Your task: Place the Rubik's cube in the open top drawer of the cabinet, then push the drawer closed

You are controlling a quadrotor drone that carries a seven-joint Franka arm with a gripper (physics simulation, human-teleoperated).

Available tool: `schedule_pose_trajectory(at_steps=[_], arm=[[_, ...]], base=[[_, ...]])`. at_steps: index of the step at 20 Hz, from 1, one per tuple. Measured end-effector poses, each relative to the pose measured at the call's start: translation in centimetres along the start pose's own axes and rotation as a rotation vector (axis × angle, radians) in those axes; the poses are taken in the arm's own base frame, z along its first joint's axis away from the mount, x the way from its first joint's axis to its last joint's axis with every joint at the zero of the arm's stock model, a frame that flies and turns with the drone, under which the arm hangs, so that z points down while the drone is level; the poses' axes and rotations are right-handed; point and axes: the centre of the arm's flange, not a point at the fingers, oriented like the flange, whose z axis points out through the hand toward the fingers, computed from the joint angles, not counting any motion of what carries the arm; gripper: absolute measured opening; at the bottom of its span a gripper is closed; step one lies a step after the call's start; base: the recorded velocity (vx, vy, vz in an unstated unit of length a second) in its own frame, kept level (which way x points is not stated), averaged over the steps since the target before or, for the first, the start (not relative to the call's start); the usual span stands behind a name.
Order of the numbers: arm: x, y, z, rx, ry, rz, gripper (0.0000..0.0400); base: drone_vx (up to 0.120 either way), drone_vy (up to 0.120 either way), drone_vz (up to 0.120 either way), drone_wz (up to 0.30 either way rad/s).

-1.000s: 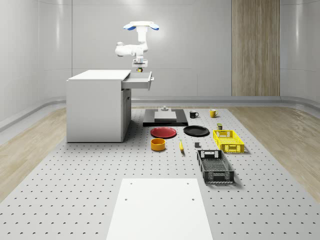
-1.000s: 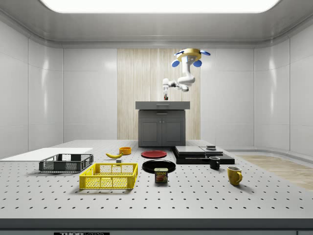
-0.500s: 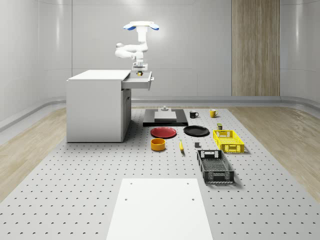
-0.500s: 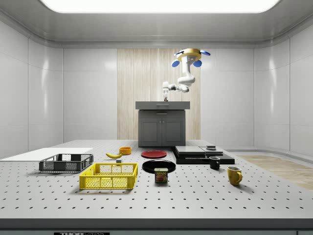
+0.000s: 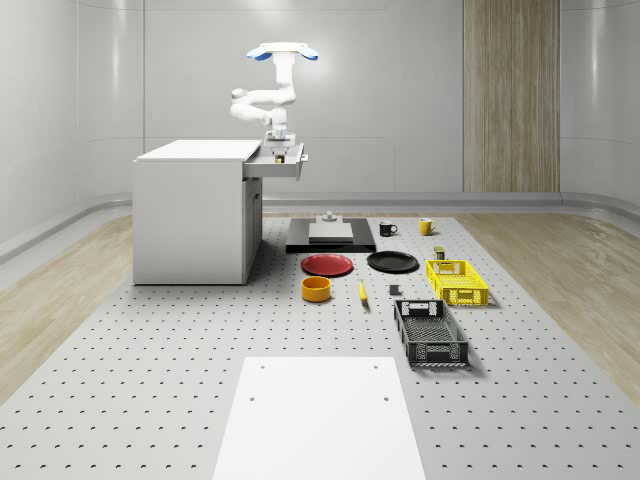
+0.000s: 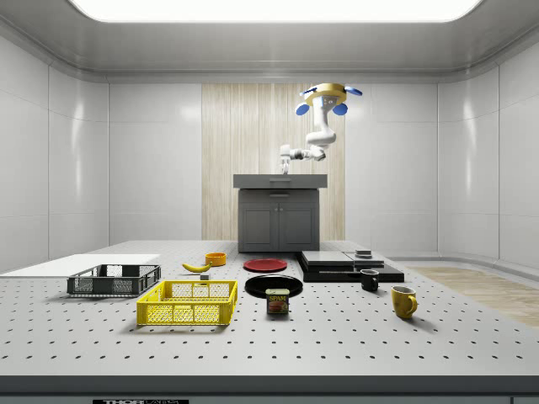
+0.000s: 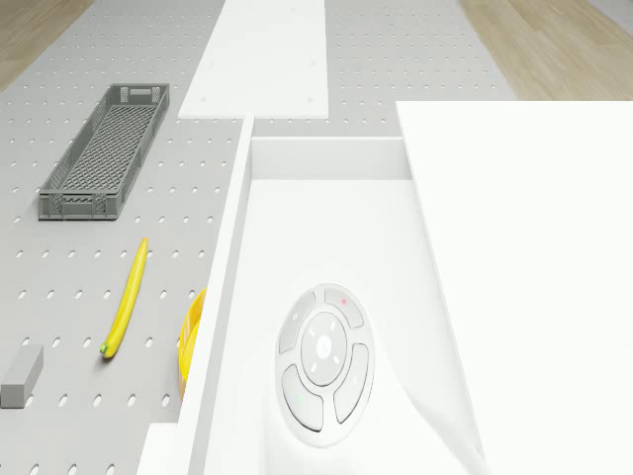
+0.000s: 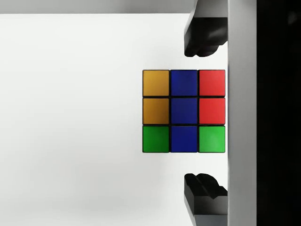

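Rubik's cube (image 8: 184, 111) rests in the open top drawer (image 5: 279, 160), centre-right in the wrist view; end effector (image 8: 205, 111) spread open, free; drone (image 5: 281, 52) hovers above; lift clear before pushing

- One Rubik's cube (image 8: 184, 111)
- One cabinet (image 5: 195, 210)
- Two crates: yellow crate (image 5: 456, 281), grey crate (image 5: 430, 333)
- Two plates: red plate (image 5: 328, 264), black plate (image 5: 392, 262)
- Two mugs: black mug (image 5: 387, 228), yellow mug (image 5: 425, 226)
- One banana (image 7: 129, 297)
- One orange bowl (image 5: 317, 289)

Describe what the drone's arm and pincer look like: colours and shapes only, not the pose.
The arm is glossy white, built of rounded, tube-like segments with bulbous joints, hanging from a white drone with blue rotor guards. In the side view its hub shows a yellow ring. The pincer has two dark, nearly black fingers with blocky, rounded tips. No cables are discernible.
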Motion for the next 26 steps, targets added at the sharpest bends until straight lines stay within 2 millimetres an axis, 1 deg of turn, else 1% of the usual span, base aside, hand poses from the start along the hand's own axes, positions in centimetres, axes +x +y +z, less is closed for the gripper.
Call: schedule_pose_trajectory(at_steps=[3,5,6,13,15,26], arm=[[0.0,0.0,-0.6,0.0,0.0,0.0,0.0388],[0.0,0.0,-1.2,0.0,0.0,0.0,0.0393],[0.0,0.0,-1.5,0.0,0.0,0.0,0.0394],[0.0,0.0,-2.7,0.0,0.0,0.0,0.0399],[0.0,0.0,-2.8,0.0,0.0,0.0,0.0399],[0.0,0.0,-3.0,0.0,0.0,0.0,0.04]], base=[[0.0,0.0,0.0,0.0],[0.0,0.0,0.1,0.0],[0.0,0.12,0.12,0.0],[-0.12,0.12,0.12,0.0],[-0.08,0.12,0.0,0.0],[0.0,0.12,0.0,0.0]])
